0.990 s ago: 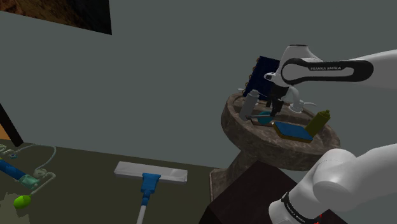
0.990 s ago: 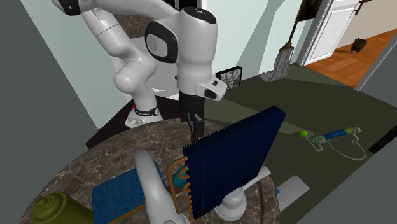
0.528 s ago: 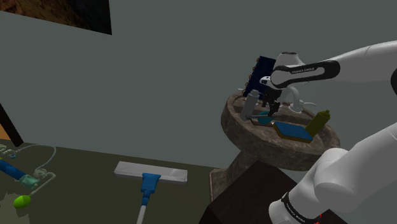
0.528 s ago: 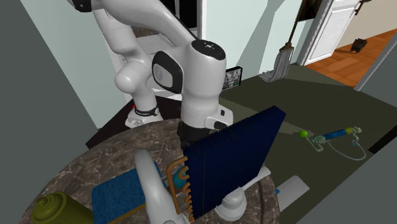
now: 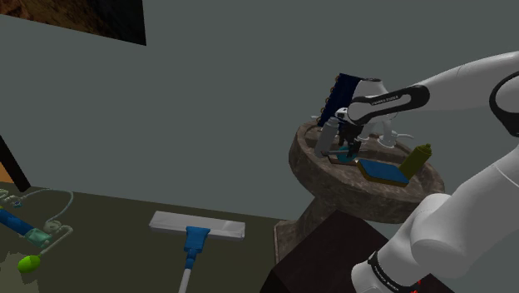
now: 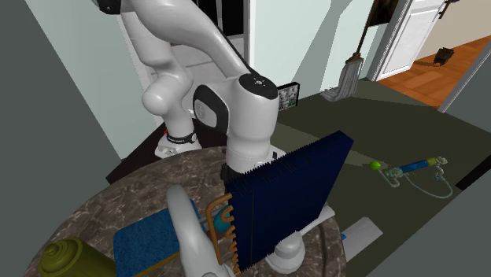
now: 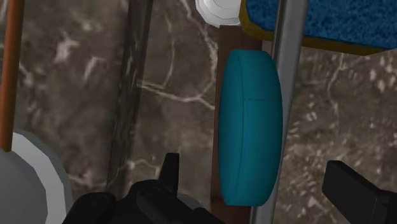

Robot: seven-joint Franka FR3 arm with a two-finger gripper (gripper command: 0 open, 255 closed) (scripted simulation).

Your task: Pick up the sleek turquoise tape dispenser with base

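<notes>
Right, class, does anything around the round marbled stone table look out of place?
Mainly the white flat mop with a blue socket: it lies flat on the dark floor, not stood away.

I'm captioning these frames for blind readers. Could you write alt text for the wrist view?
A smooth turquoise oval tape dispenser lies on a brown marbled stone tabletop, between the two fingers of the open black gripper, which do not touch it. A blue pad with a yellowish rim lies just beyond the dispenser.
</notes>
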